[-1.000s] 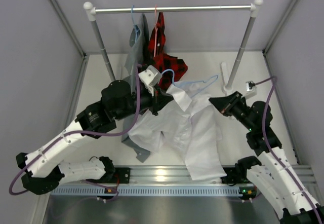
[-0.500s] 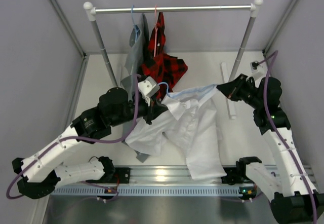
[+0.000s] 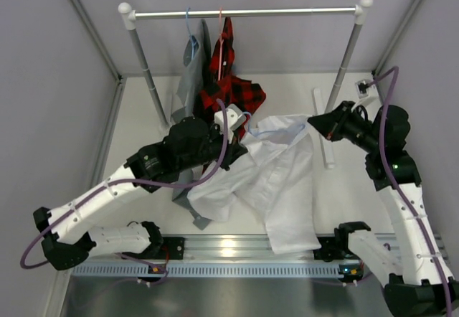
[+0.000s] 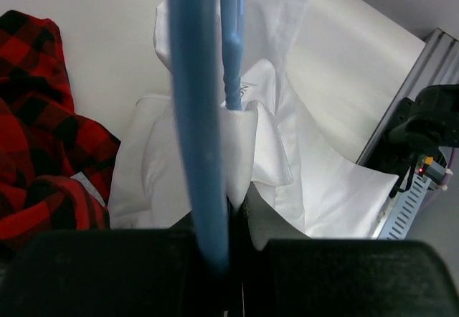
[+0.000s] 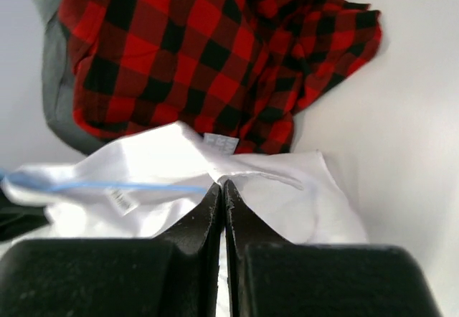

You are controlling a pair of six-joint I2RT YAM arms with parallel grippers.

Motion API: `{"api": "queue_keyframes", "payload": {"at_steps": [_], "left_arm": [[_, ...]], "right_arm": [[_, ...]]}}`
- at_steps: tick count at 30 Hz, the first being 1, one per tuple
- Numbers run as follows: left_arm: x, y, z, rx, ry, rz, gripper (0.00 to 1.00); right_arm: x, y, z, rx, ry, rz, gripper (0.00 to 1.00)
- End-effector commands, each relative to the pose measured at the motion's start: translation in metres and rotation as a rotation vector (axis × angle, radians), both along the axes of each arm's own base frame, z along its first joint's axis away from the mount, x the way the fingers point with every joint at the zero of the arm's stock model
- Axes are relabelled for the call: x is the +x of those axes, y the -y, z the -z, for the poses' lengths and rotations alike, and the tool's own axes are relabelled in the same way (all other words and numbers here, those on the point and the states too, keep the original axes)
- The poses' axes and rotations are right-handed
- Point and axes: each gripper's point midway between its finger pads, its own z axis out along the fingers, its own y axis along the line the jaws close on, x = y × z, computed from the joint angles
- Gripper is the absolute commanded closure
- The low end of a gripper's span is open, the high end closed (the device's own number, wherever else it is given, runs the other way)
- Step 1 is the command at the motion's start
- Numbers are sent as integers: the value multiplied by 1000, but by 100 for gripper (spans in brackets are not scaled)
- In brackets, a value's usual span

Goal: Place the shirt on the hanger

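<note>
Gripping the hanger (image 4: 193, 80) at its neck with the left gripper (image 3: 237, 141), jaws clenched on the blue wire. Lying with its long axis from 9 toward 3 o'clock in the top view, tucked under the collar of the shirt (image 3: 280, 181). Spilling from there toward 6 o'clock, loose and wrinkled. Pinching the shirt's shoulder edge at 3 o'clock with the right gripper (image 3: 314, 124), closed tight on fabric. Likely next: releasing that shoulder over the wire's far end, nearer the right arm.

Both arms reach inward toward each other, left gripper (image 4: 231, 215) and right gripper (image 3: 313, 122) with jaws closed
</note>
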Motion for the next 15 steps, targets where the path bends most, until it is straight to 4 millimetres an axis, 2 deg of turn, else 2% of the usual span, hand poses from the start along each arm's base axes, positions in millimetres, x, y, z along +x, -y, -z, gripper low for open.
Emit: {"api": "queue_keyframes", "payload": {"at_steps": [1,3,4,6,7,10,11,12,13,15], "left_arm": [[24,10,-30,-82,13,-113,100],[29,19,-38,-140,-1,-129,100],[31,29,-48,-196,9,-113,100],[27,43,-56,-258,7,-56,100],[24,52,-69,-319,15,-17,100],[23,67,-76,-380,-2,28,100],[25,72,-84,-421,8,45,100],[25,73,-85,-439,-6,76,100],[27,74,-92,-488,-23,88,100],[36,69,-99,-556,-17,102,100]], "right_arm": [[-34,-19,-6,37,64,-128,100],[-51,-26,-7,73,91,-166,100],[-55,-30,6,97,60,-179,100],[-67,-36,5,121,91,-205,100],[-67,-38,16,132,65,-200,100],[-72,-46,28,159,56,-204,100],[-74,-49,31,166,52,-209,100],[-77,-55,33,171,57,-231,100],[-72,-55,48,162,28,-203,100],[-70,-56,59,164,12,-190,100]]}}
